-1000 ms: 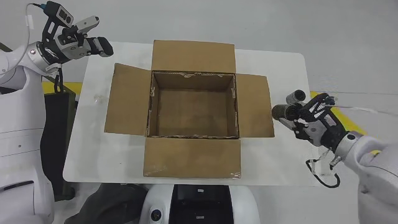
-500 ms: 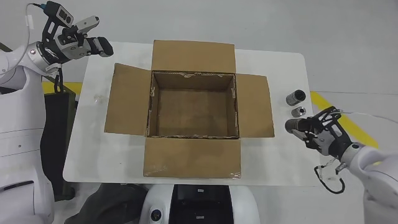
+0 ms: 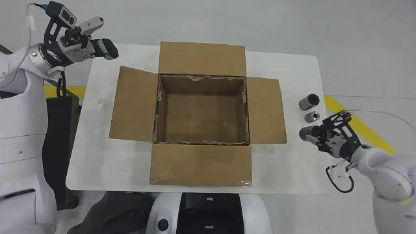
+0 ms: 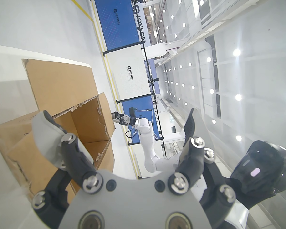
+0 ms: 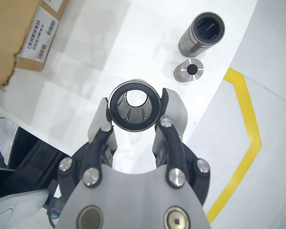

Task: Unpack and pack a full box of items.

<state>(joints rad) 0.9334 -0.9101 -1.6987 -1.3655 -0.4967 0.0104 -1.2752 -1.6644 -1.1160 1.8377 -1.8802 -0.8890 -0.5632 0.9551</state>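
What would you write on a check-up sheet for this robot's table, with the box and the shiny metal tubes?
Surface: white table, with the box in its middle.
Job's things: cardboard box open, flaps spread, bottom bare; big metal tube and small metal tube rest close together on the table beside the box, apart from it.
Clutter: nothing seen.
Grippers: right gripper shut on a third tube, near the other two; left gripper open and holding nothing, over the table's far corner.
Cables: cable loop hanging at the right wrist.
Surroundings: grey floor; yellow floor line past the table edge.
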